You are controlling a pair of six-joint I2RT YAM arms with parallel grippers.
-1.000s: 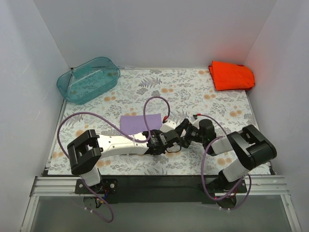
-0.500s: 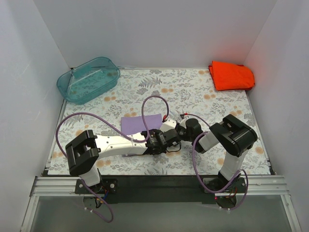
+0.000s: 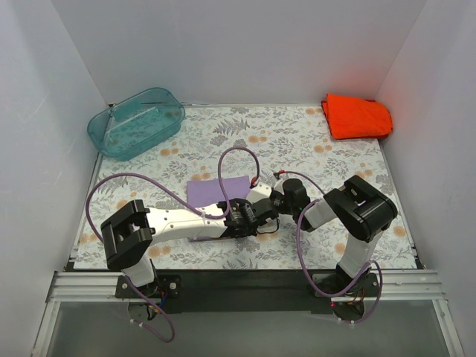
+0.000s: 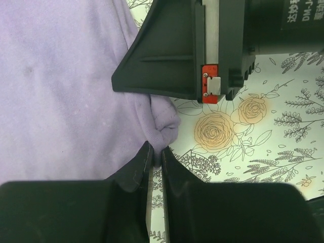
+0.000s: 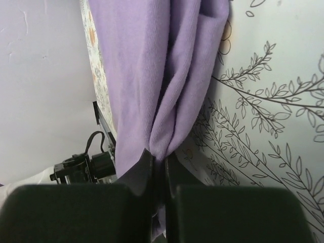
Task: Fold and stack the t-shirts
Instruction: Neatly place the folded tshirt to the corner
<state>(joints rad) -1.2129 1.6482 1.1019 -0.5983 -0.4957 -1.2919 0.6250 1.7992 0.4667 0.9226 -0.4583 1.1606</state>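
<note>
The lavender t-shirt lies folded on the flowered table near the front middle, partly under my left arm. My left gripper is shut on a bunched corner of its edge, the lavender cloth spreading out to the left. My right gripper is shut on a thick fold of the same shirt. From above, the left gripper and the right gripper sit almost touching at the shirt's right edge. The orange-red t-shirt lies folded in the far right corner.
A translucent teal tub stands at the far left. Purple cables loop over both arms. White walls close in the table on three sides. The right gripper's black body hangs just above the left fingers.
My right arm swung left to the shirt's edge and its jaws went from open to shut on the lavender cloth. The left arm barely moved.
</note>
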